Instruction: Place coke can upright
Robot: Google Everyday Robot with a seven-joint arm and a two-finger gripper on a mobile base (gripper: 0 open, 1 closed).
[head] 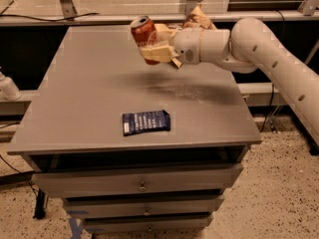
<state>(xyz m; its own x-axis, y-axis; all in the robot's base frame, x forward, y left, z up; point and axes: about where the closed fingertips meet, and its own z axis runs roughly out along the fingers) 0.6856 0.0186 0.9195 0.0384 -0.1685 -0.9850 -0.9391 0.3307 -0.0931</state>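
The red coke can point(142, 31) with its silver top facing up is held nearly upright, tilted slightly left, above the far middle of the grey cabinet top point(84, 98). My gripper point(155, 45) reaches in from the right on a white arm and is shut on the can, its cream fingers point(158, 52) wrapped around the can's lower part. The can hangs in the air, clear of the surface. A shadow lies on the top beneath it.
A flat dark blue packet point(146, 122) lies near the front middle of the top. A brown-and-cream crisp bag point(198, 19) sits at the far edge, partly behind my arm. Drawers point(142, 183) fill the cabinet front. A rail and glass stand behind.
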